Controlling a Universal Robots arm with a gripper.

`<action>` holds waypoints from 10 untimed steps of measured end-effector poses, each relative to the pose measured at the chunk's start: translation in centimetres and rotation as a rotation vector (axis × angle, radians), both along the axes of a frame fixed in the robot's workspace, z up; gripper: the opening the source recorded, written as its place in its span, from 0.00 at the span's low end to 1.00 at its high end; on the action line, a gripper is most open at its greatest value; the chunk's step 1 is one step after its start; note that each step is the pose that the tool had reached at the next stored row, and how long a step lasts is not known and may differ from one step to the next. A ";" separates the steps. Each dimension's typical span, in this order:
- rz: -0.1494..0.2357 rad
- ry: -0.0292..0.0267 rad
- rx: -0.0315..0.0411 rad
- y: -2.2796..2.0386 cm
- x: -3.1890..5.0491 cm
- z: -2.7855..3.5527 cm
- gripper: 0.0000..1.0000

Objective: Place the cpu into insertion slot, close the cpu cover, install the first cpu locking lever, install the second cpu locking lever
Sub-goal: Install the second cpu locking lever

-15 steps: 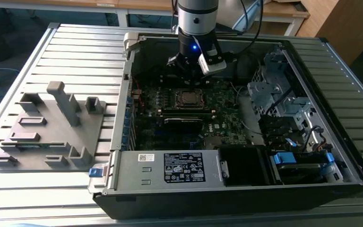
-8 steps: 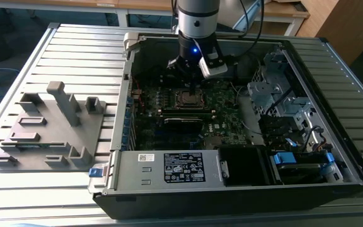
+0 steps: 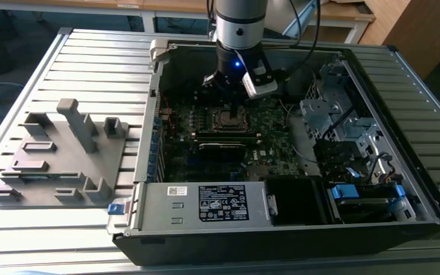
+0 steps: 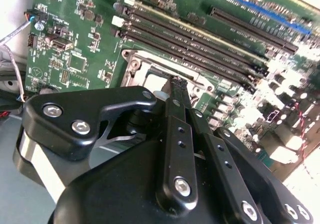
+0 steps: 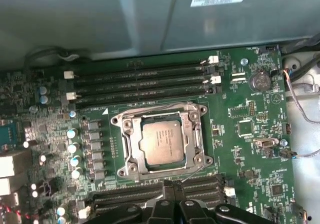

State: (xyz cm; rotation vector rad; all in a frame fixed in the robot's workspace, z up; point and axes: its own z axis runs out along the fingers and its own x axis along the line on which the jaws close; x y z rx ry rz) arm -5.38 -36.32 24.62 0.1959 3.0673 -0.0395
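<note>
Cpu [image 5: 161,142]: lying flat in the slot [image 5: 131,149], cover [image 5: 195,134] down around it.
Gripper [image 4: 176,83]: fingers pressed together, holding nothing, poised just above the cover's edge.
Board [image 5: 240,108]: green, inside the open case [image 3: 281,229].

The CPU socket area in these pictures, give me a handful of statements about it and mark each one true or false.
1. The cpu sits in the insertion slot. True.
2. The cpu cover stands raised, well clear of the chip. False: in the first wrist view the metal frame lies flat around the chip.
3. The gripper carries the cpu between its fingers. False: the chip is in the socket, and the fingers are shut together with nothing between them.
4. Long black memory slots run along two opposite sides of the socket. True.
5. In the exterior view the arm hangs over the grey fixture plate. False: it reaches down into the open computer case, above the green motherboard.
</note>
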 end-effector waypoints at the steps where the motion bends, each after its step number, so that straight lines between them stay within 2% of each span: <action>1: 0.001 0.0000 -0.0002 -0.15 -0.03 0.00 0.10; 5: 0.003 0.0000 -0.0001 -0.69 -0.20 -0.04 0.10; 10: 0.004 0.0000 -0.0002 -0.71 -0.26 -0.05 0.10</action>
